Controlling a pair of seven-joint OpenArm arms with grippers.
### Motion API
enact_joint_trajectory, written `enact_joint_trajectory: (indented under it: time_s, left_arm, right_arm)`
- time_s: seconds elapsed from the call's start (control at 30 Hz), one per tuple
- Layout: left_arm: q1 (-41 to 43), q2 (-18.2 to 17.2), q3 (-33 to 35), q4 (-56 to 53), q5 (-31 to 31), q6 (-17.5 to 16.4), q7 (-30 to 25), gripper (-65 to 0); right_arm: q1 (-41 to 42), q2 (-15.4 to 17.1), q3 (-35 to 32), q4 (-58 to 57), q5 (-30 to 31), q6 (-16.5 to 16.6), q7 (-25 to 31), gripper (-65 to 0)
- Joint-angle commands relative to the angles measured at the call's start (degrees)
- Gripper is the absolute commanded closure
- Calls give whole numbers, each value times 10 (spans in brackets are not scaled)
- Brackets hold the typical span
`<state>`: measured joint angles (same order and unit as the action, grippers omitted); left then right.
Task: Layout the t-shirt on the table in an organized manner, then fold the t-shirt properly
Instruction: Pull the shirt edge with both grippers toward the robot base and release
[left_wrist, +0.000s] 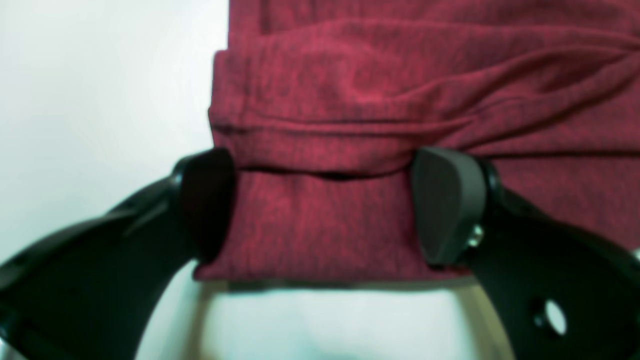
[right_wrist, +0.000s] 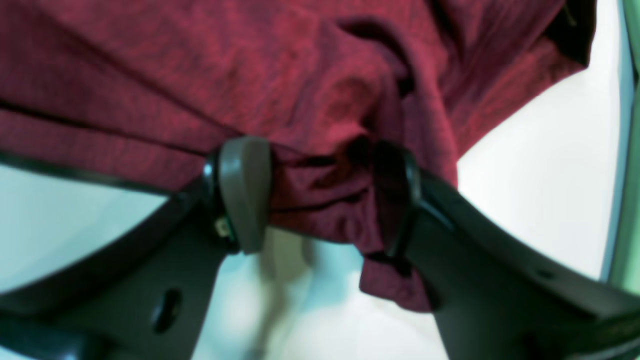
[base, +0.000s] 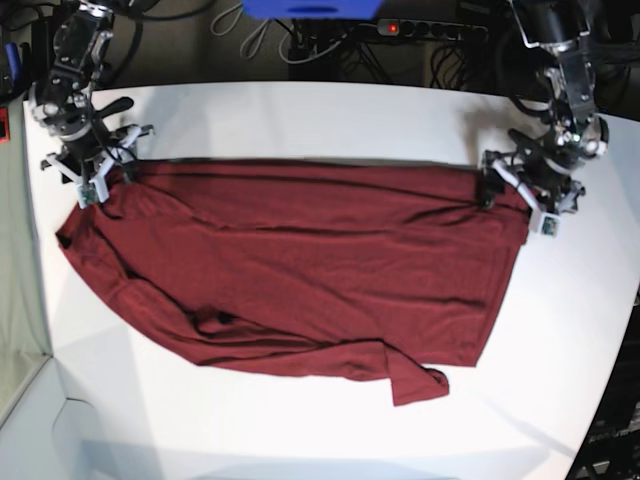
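While both arms hover at the far corners, a maroon t-shirt (base: 300, 270) lies spread but wrinkled across the white tabletop (base: 300, 115). Jaws of the left gripper (left_wrist: 322, 210) stand wide astride a flat hem corner; those of the right gripper (right_wrist: 320, 195) bracket bunched cloth. Thin, limp fabric will likely sag and crease, so seams and corners offer the surest hold.

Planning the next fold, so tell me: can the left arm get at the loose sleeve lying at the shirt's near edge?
Probably yes: only the shirt's own cloth lies between the left gripper, at the t-shirt's far corner, and that sleeve.
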<state>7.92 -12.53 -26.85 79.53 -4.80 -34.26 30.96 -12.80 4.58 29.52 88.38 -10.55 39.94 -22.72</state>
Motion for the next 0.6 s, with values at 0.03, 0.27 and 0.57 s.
enact_joint_trajectory:
  time_s: [0.03, 0.27, 0.57]
  left_arm:
    - [18, -6, -8, 27, 17, 2, 42, -537]
    - [57, -3, -20, 113, 17, 1, 97, -537]
    - [110, -6, -22, 171, 20, 1, 97, -537]
  right_arm:
    - [-18, 3, 2, 4, -26, 1, -39, -340]
    - [-73, -1, 2, 49, -25, 1, -40, -340]
    - [-140, -13, 2, 125, -24, 1, -40, -340]
